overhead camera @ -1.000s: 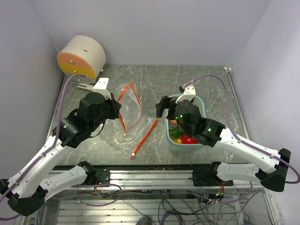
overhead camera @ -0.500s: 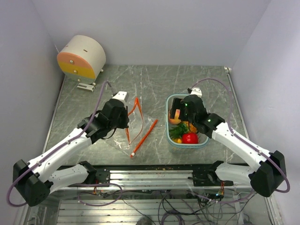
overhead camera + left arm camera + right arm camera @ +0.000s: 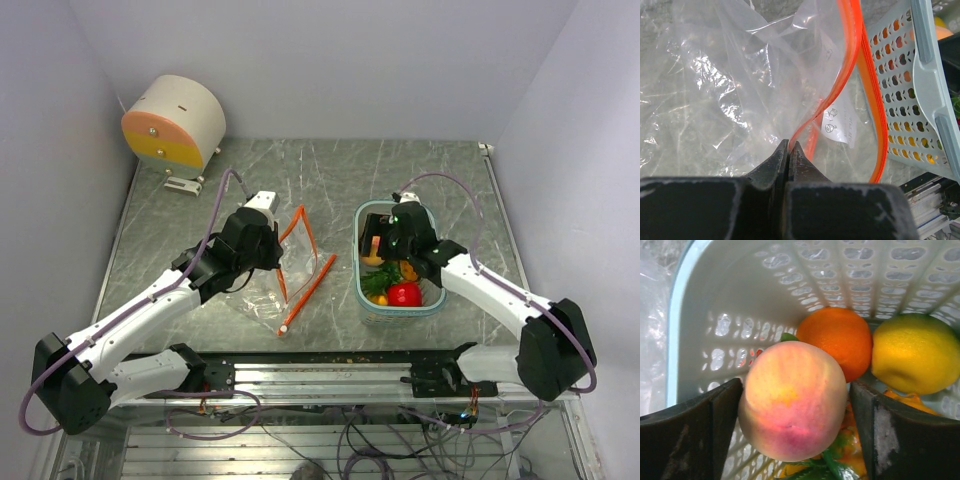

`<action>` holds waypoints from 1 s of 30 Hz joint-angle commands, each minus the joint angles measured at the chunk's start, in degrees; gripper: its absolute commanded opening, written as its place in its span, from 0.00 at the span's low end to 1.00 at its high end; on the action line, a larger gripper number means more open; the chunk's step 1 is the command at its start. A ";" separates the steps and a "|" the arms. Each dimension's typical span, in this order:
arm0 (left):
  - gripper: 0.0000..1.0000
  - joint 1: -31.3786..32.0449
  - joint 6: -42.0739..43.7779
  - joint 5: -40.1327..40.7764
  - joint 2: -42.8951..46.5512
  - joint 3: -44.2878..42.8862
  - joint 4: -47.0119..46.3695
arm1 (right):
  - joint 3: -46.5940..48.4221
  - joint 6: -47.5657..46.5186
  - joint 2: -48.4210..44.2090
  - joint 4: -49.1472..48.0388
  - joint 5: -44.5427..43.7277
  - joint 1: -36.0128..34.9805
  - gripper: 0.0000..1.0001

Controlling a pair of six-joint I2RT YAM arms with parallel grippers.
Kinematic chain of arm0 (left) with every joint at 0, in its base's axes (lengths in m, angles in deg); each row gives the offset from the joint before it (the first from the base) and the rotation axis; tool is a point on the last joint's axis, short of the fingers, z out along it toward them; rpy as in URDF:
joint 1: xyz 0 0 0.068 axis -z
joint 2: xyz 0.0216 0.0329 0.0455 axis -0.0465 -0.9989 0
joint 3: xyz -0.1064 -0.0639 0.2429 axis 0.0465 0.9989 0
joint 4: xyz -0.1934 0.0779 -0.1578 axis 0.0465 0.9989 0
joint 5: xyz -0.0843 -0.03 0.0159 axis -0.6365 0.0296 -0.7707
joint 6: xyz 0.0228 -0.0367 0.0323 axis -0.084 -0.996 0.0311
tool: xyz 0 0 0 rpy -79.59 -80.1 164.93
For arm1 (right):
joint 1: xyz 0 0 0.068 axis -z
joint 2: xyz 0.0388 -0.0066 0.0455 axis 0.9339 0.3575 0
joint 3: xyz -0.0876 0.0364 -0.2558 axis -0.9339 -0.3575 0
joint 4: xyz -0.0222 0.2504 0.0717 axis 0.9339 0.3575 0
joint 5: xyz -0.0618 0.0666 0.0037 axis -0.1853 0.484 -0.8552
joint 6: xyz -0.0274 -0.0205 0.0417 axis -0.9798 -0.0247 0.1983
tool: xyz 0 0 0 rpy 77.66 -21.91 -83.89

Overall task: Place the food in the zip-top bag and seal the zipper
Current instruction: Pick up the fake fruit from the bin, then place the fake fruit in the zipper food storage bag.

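Note:
The clear zip-top bag (image 3: 268, 290) with an orange zipper (image 3: 305, 285) lies left of the pale teal basket (image 3: 400, 312). My left gripper (image 3: 277, 262) is shut on the bag's zipper edge; the left wrist view shows the fingertips (image 3: 789, 146) pinching the orange strip (image 3: 852, 55), with the bag's mouth standing open. The food lies in the basket: a peach (image 3: 792, 400), an orange (image 3: 837, 342), a lemon (image 3: 915, 352), leafy green (image 3: 832, 465) and a red piece (image 3: 405, 294). My right gripper (image 3: 795, 410) is open inside the basket, one finger on each side of the peach.
A round white and orange device (image 3: 175, 120) stands at the back left corner. The basket wall (image 3: 920, 75) is close to the right of the bag's mouth. Walls close in the table at the back and both sides.
My left gripper has moved right toward the basket, carrying the bag's zipper edge. My right gripper has gone down into the basket's far end around the peach.

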 commanded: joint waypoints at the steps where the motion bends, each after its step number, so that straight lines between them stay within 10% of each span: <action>1: 0.07 -0.12 -0.03 -1.04 0.77 -1.35 -2.06 | -0.60 -1.95 -0.51 -1.40 2.17 0.79 0.71; 5: 0.07 -0.13 -0.09 -0.61 0.95 -1.07 -2.33 | 2.01 -2.88 -3.67 2.39 0.23 0.76 0.42; 9: 0.07 -0.12 -0.46 -1.01 0.47 -0.65 -3.11 | 5.76 -4.35 -9.74 7.30 -0.15 0.68 0.34; 19: 0.07 -0.17 -0.94 -1.61 0.74 -0.77 -3.76 | 6.49 1.88 -13.64 -11.51 33.37 -3.23 0.27; 30: 0.07 -0.12 -1.37 -2.55 1.71 -1.68 -2.91 | 1.67 6.98 -0.36 -36.38 28.80 -17.78 0.28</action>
